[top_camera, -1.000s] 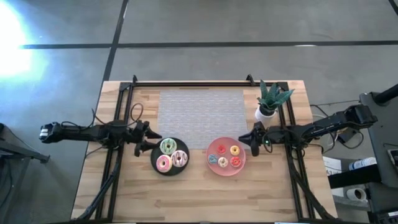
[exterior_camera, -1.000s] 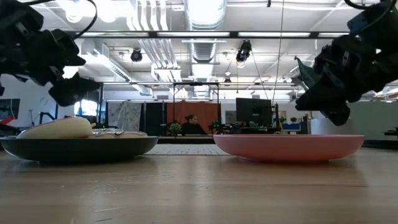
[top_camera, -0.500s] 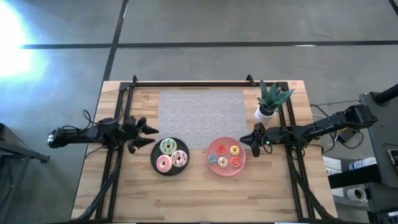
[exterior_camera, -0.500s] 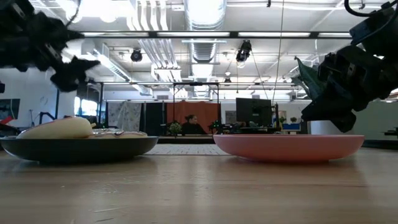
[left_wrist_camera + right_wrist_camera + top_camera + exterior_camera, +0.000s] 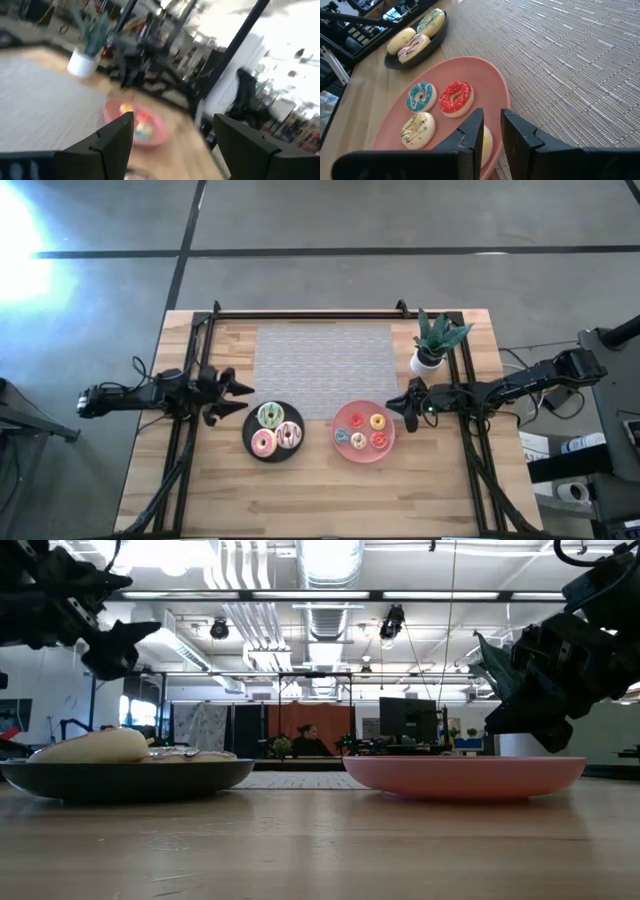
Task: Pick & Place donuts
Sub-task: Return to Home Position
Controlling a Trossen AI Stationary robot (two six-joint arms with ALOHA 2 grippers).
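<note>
Three larger donuts, green (image 5: 270, 416), pink (image 5: 263, 443) and white with dark drizzle (image 5: 288, 434), lie on a black plate (image 5: 250, 448). Several small donuts, among them a blue one (image 5: 420, 95), a red one (image 5: 455, 97) and a cream one (image 5: 417, 127), lie on a pink plate (image 5: 340, 416). My left gripper (image 5: 240, 398) hovers open and empty just left of the black plate, above plate height in the low view (image 5: 120, 645). My right gripper (image 5: 392, 408) is at the pink plate's right edge, its fingers (image 5: 472, 130) close together and empty.
A grey woven mat (image 5: 323, 365) lies behind the plates. A potted plant (image 5: 430, 350) stands at the far right, just behind my right arm. Black frame rails run along the table's left, right and far sides. Bare wood lies in front of the plates.
My left gripper has risen and drawn back a little from the black plate toward the table's left edge, staying open and empty. The donuts and plates have not moved.
</note>
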